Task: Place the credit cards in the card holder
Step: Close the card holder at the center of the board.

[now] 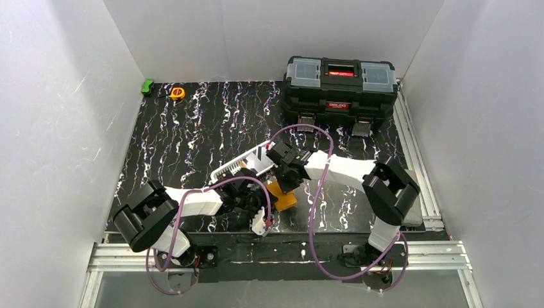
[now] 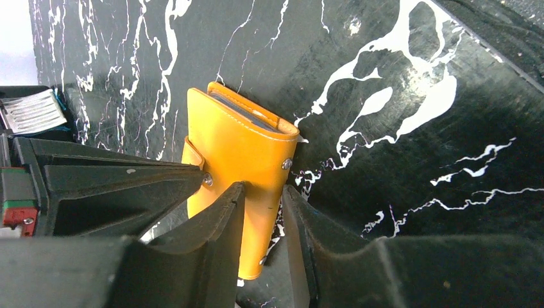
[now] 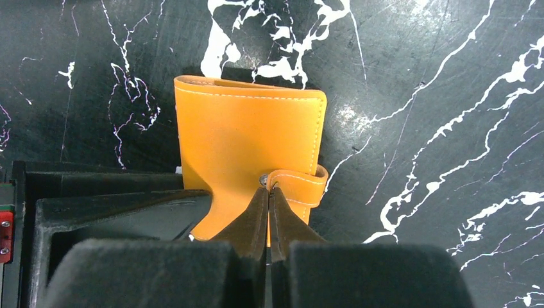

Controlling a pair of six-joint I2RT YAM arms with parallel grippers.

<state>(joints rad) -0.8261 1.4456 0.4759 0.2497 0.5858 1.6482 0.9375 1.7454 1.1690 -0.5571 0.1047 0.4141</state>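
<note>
Right wrist view: we see the holder [image 3: 247,128] lying shut on the table [image 3: 417,96], just in front of the right gripper [image 3: 268,187] — its fingers are pressed together, tips at the snap tab [image 3: 300,185]. The left gripper [image 2: 264,188], spread a little, sits over the holder from the other side. We think the tab must open first.

The left arm [image 1: 199,200] and the right arm [image 1: 340,168] both reach inward from their bases and nearly meet over the middle of the near surface, wrists bent downward. The left gripper [image 2: 263,192] has its jaws a narrow gap apart (fingers [image 2: 218,221] pointing down and forward). The right gripper [image 3: 268,187] is closed, fingertips pressed together.
</note>
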